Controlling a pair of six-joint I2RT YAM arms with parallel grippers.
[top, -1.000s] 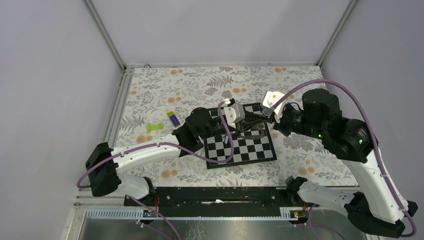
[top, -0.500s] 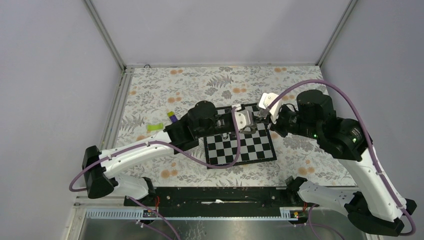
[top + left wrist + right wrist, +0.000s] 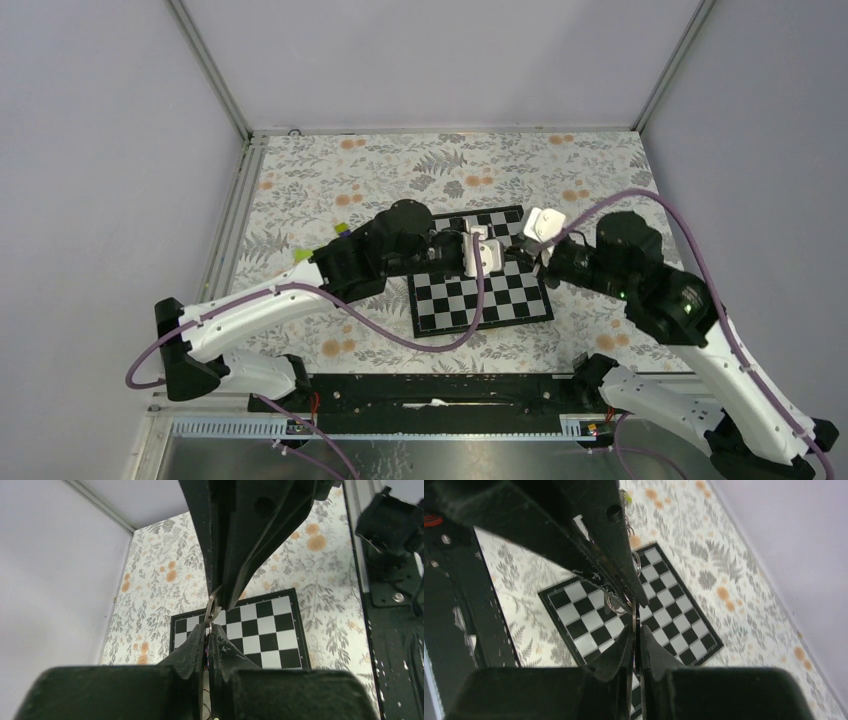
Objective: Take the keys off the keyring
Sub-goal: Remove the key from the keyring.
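The keyring (image 3: 212,605) hangs in the air above the far part of the chessboard (image 3: 500,300), held between the 2 tools. Only a thin metal ring of it shows: in the left wrist view a bright curved wire runs from the tip of 1 tool to the tip of the other, and in the right wrist view 2 small hoops sit beside the fingertips. The fabric strap and the blue clip are not visible in any view. The keys cannot be told apart from the ring; any flat metal there is lost behind the dark fingers.

The left tool (image 3: 208,629) has its fingers pressed together, clamped on the lower end of the ring. The right tool (image 3: 635,630) has its fingers drawn in to a narrow slit and pinches the same ring from the opposite side, tip to tip with the left. From above, the meeting point lies among the dark fingers between the 2 white wrist housings, so the keyring itself cannot be made out there.

The chessboard lies flat on the flower-patterned table (image 3: 330,180), its left and right sides partly hidden under both arms. Well to the left of the chessboard, a lime-green piece (image 3: 300,256) lies on the table, touching the outline of the left arm, which cuts off its right end.
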